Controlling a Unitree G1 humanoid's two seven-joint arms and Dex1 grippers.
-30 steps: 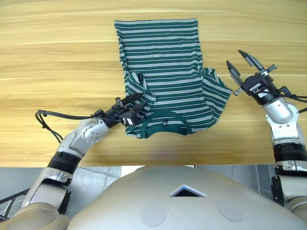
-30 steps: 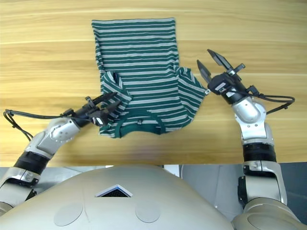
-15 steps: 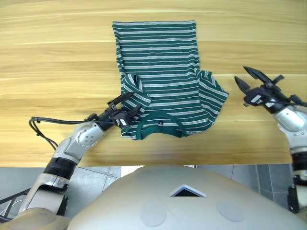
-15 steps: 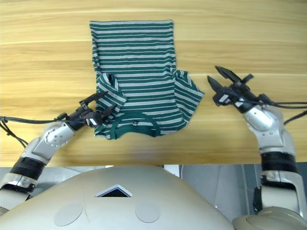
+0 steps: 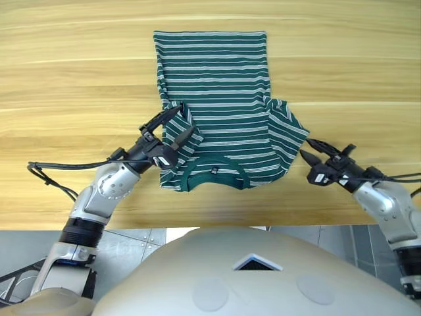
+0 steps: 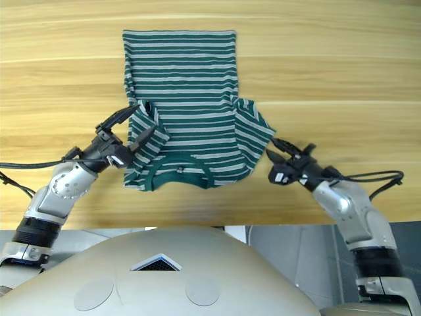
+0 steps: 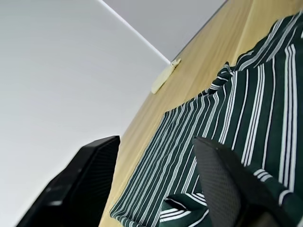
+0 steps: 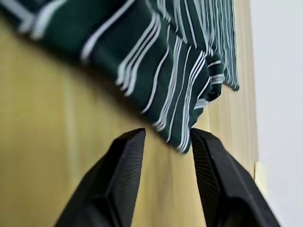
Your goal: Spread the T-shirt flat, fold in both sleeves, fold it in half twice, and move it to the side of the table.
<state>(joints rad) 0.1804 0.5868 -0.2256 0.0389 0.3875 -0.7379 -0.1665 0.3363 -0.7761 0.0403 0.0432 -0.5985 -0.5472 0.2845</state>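
T-shirt (image 5: 214, 85) lies midway across table (image 5: 72, 72), collar (image 5: 214, 158) near front edge.

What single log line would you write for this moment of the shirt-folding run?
T-shirt: on wooden table, collar toward robot | left hand: open, over folded left sleeve | right hand: open, beside right sleeve

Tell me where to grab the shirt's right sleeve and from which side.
Pinch the right sleeve of the shirt at its outer hem, coming in low from the robot's right. That hem is the free edge lying past the shirt's body on the table, and the open right claw faces it.
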